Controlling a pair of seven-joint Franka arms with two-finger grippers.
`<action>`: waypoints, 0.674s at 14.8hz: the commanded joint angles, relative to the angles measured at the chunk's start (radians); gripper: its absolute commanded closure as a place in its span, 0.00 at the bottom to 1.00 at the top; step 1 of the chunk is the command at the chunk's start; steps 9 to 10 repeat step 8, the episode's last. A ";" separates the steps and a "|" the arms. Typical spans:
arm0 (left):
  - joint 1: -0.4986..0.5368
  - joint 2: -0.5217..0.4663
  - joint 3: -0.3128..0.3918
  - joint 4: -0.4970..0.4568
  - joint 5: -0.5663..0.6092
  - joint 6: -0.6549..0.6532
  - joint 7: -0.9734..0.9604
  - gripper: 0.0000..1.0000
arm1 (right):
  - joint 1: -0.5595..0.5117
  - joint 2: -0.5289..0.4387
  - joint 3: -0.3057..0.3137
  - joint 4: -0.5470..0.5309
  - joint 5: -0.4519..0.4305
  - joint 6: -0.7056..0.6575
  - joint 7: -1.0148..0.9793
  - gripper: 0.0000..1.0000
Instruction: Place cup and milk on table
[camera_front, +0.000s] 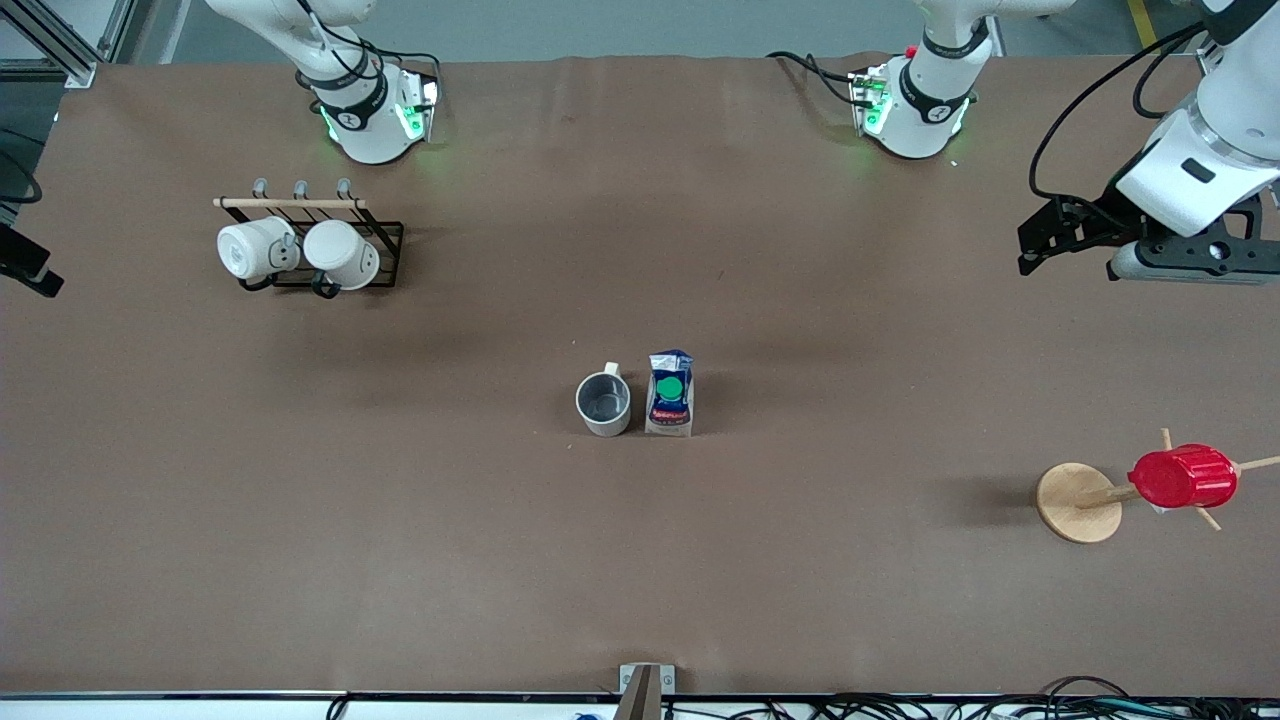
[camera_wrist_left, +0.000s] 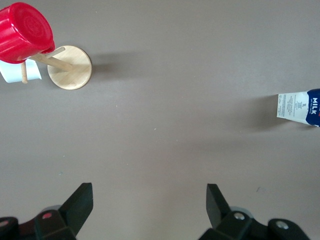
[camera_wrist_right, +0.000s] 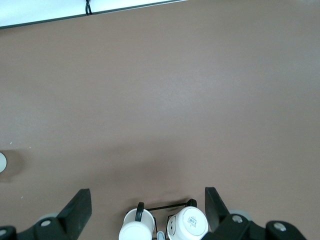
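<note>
Both end effectors, left (camera_wrist_left: 149, 205) and right (camera_wrist_right: 147, 207), hang spread; milk (camera_wrist_left: 300, 107) is cut off.

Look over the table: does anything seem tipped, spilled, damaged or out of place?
Nothing stands out. The cup and milk stand upright side by side mid-table, with no spill. Two white mugs hang on their rack, the red cup on its peg stand. Both grippers, left and right, are open and empty.

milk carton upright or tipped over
Upright: in the front view the milk stands on the table beside the cup, green cap showing.
</note>
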 joint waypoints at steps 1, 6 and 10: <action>-0.015 0.015 0.018 0.028 -0.015 -0.006 0.006 0.00 | -0.020 -0.003 0.009 -0.001 0.022 0.007 -0.007 0.00; -0.004 0.015 0.016 0.033 -0.010 -0.011 0.007 0.00 | -0.020 -0.002 0.009 -0.001 0.021 0.007 -0.007 0.00; -0.007 0.015 0.016 0.033 -0.010 -0.011 0.001 0.00 | -0.020 -0.002 0.009 -0.001 0.021 0.007 -0.007 0.00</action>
